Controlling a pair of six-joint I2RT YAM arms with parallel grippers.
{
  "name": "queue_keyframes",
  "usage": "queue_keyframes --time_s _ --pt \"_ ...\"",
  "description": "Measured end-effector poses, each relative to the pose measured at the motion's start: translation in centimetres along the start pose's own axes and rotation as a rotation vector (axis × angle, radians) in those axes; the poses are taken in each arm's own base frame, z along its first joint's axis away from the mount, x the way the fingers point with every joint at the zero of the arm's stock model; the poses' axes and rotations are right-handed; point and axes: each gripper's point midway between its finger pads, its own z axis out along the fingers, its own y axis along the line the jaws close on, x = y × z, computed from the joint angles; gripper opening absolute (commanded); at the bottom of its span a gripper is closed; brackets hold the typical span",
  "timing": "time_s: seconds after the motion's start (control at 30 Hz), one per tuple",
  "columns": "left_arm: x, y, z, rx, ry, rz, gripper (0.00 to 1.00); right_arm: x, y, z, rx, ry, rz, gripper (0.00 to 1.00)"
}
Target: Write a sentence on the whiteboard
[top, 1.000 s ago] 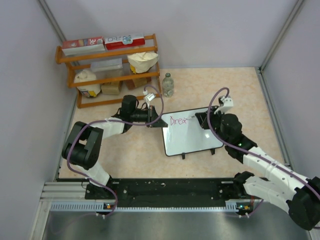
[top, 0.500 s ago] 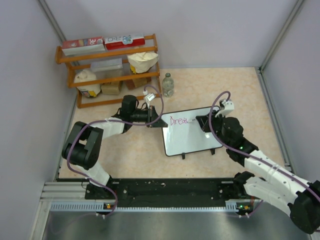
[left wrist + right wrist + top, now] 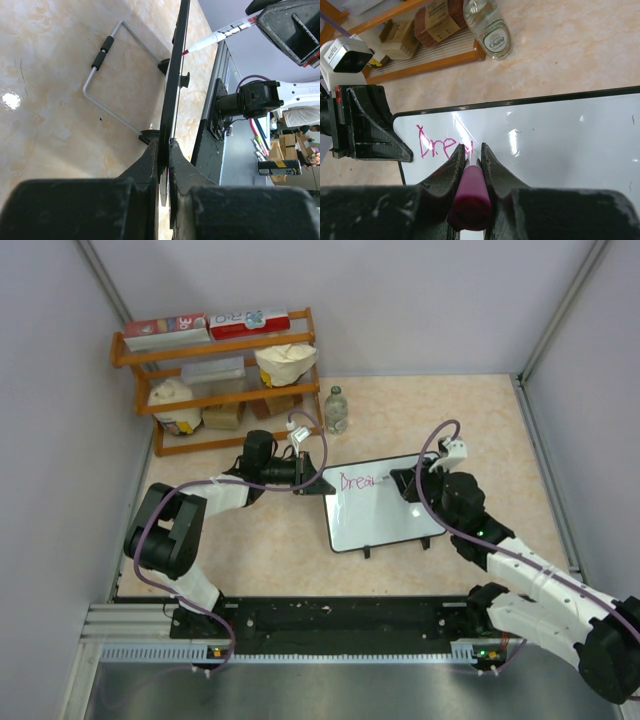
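Presently: whiteboard pinned by one claw, marker pressed by the other, first word part-written.

Top view: whiteboard lies between the arms. The left claw clamps its far-left corner, probably to stop it sliding under the strokes, and the right claw sits over its far edge, just right of the pink sentence. Left wrist view: jaws narrow, pinching the whiteboard's black edge, with the marker tip at its face beyond. Right wrist view: jaws closed round the marker, its tip just after "Drea".
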Motion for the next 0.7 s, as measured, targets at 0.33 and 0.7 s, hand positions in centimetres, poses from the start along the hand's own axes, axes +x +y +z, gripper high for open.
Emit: queue_keyframes --time_s 0.33,0.7 --pt "-0.01 -0.01 0.00 0.000 0.000 0.000 0.00 -0.78 -0.01 0.38 0.017 -0.018 -0.003 0.00" --pt "0.00 -0.01 0.00 0.000 0.000 0.000 0.00 -0.91 -0.21 0.35 0.024 -0.021 0.002 0.00"
